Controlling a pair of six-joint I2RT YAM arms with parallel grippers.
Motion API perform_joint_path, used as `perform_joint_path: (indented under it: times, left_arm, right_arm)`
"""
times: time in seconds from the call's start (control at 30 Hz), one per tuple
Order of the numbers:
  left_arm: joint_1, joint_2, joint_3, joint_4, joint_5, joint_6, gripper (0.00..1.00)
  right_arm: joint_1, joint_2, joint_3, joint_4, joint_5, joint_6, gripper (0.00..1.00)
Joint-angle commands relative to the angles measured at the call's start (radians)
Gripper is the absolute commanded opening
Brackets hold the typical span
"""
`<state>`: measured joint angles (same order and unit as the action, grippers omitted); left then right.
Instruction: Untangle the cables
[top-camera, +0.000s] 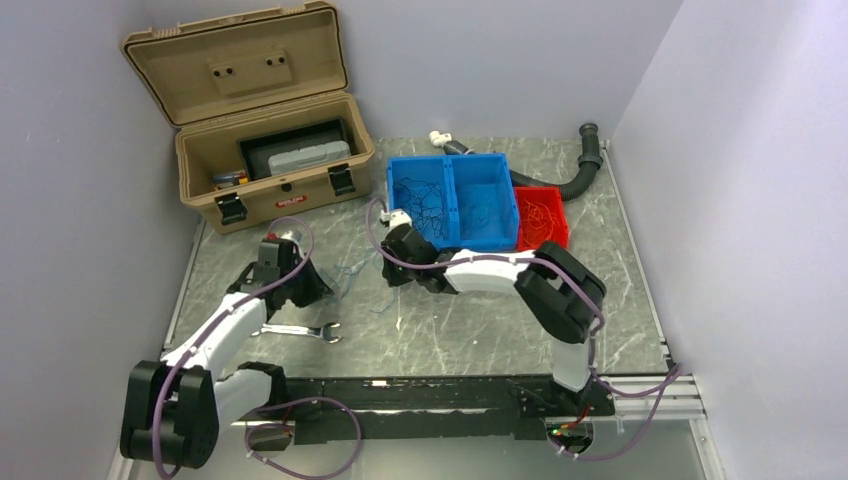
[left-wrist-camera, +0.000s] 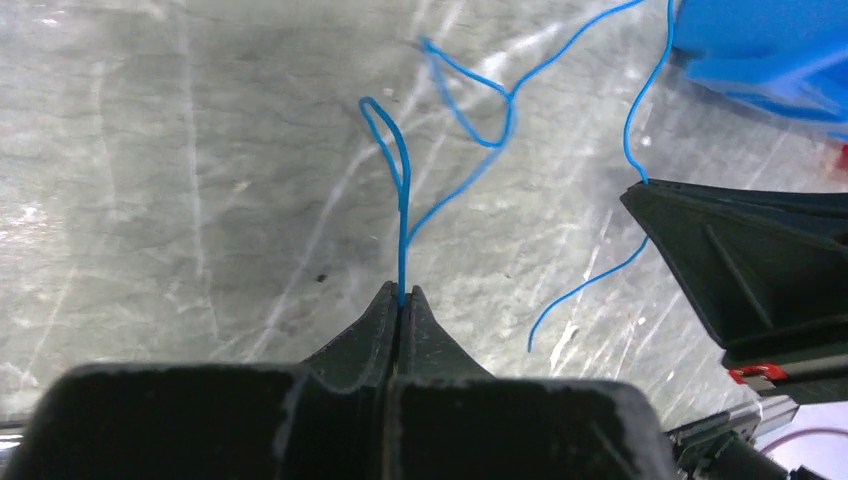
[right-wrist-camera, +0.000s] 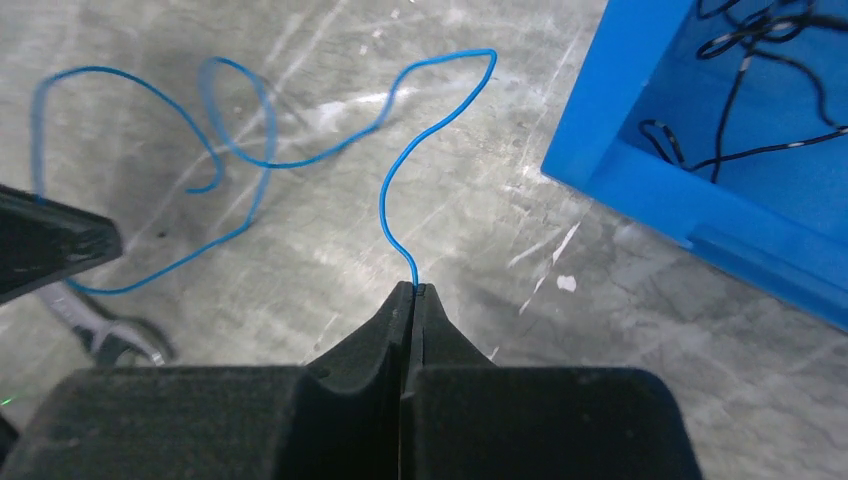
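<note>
I see my left fingers (left-wrist-camera: 388, 318) and right fingers (right-wrist-camera: 398, 312) both closed tight, each pinching a strand of the blue cables (left-wrist-camera: 403, 200), which run straight ahead from the tips and loop over the bench (left-wrist-camera: 150, 200) between both arms.

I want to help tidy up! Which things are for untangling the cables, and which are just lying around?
For the job: blue cable, left fingers and right fingers pinching it, blue bin, red bin.
Lying around: wrench, toolbox, black hose.
</note>
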<state>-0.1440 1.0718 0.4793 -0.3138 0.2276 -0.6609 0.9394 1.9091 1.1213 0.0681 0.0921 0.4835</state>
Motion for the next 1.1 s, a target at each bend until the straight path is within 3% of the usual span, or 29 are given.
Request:
perform_joint_path:
  times: [0.0, 0.17, 0.37, 0.7, 0.9, 1.07]
  left_arm:
    - [-0.082, -0.066, 0.089, -0.018, 0.003, 0.042, 0.00]
    - [-0.232, -0.067, 0.254, -0.083, -0.058, 0.057, 0.00]
    - [-0.349, 0.050, 0.473, -0.033, 0.009, 0.087, 0.00]
    - [-0.479, 0.563, 0.940, 0.083, 0.149, 0.115, 0.00]
    - [-0.523, 0.858, 1.253, 0.119, 0.185, 0.116, 0.00]
    - [-0.532, 1.096, 1.552, 0.001, 0.176, 0.128, 0.00]
  right_arm:
    - [0.003, -0.174, 0.005, -0.021, -0.010, -0.036, 0.00]
    - [-0.029, -0.324, 0.002, -0.093, -0.004, -0.046, 0.00]
    - [-0.151, -0.505, 0.014, -0.223, -0.003, -0.042, 0.00]
    - [-0.440, -0.661, -0.002, -0.336, 0.037, -0.082, 0.00]
    - [-0.563, -0.622, 0.003, -0.326, 0.054, -0.106, 0.00]
    - [-0.651, -0.507, 0.031, -0.280, -0.006, -0.111, 0.00]
